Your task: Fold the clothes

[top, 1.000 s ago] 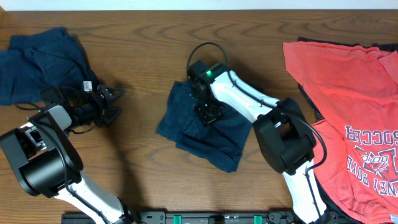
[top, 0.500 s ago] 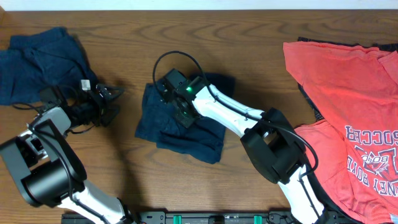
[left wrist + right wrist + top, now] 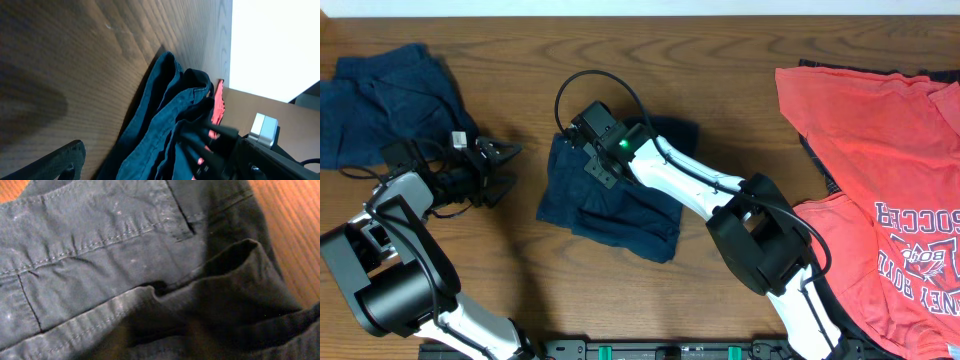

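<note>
Fold step judged underway: navy garment, mid-table, is pressed by R gripper; whether it's clamped can't be told. L gripper is spread apart, empty, near its left edge. Next: an edge must be pinched & lifted over.

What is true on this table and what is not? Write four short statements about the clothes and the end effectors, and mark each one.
1. The right end effector is down on the middle navy garment. True.
2. The left end effector grips cloth. False: it is open and holds nothing, over bare table wood between the upper-left navy garment and the middle one.
3. The printed coral-red shirt lies spread at the table's right side. True.
4. The middle navy garment overlaps the coral-red shirt. False: bare wood separates them.
</note>
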Available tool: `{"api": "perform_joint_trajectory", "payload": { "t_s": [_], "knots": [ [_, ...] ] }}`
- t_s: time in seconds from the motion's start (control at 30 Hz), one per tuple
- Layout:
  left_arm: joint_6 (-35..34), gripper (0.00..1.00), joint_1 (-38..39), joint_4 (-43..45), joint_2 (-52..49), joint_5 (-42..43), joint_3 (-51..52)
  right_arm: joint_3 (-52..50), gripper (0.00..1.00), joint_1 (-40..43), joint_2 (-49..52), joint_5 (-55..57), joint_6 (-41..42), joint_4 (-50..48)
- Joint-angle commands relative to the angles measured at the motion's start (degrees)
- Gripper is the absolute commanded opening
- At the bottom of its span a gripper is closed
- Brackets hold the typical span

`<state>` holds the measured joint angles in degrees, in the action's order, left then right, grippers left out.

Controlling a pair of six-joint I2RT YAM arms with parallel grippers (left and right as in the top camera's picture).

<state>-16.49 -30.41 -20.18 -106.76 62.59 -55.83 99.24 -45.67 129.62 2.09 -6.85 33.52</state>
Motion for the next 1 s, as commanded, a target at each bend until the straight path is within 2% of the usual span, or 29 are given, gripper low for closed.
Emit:
{"api": "perform_joint_trajectory", "payload": {
  "t_s": [0.0,0.13,0.33,0.43,0.57,0.7,0.97],
  "knots": [
    [1.2,0.98,0.2,-0.5,0.5,-0.2,0.3,1.7,0.99,-0.3,0.2,3.2,3.2,1.8],
    [2.3,0.98,0.4,-0.9,0.5,-2.4,0.3,6.7,0.99,0.9,-1.1,3.4,3.6,7.7],
    [6.0,0.98,1.4,-4.3,0.5,-9.5,0.3,25.6,0.99,2.3,-1.5,-0.5,3.5,29.4],
    [8.2,0.98,2.6,-5.7,0.5,-13.4,0.3,37.2,0.99,2.3,-1.5,-3.1,9.0,41.0],
    [12.6,0.98,5.1,-7.3,0.5,-20.4,0.3,46.9,0.99,2.8,-1.5,-11.7,17.4,51.0],
    [16.8,0.98,8.7,-8.3,0.4,-27.6,0.3,48.6,0.99,3.8,-1.5,-14.3,20.5,56.1],
    [18.0,0.98,17.0,-9.2,0.2,-42.5,0.4,48.2,0.99,7.3,-1.5,-12.8,19.9,60.3]
  ]
}}
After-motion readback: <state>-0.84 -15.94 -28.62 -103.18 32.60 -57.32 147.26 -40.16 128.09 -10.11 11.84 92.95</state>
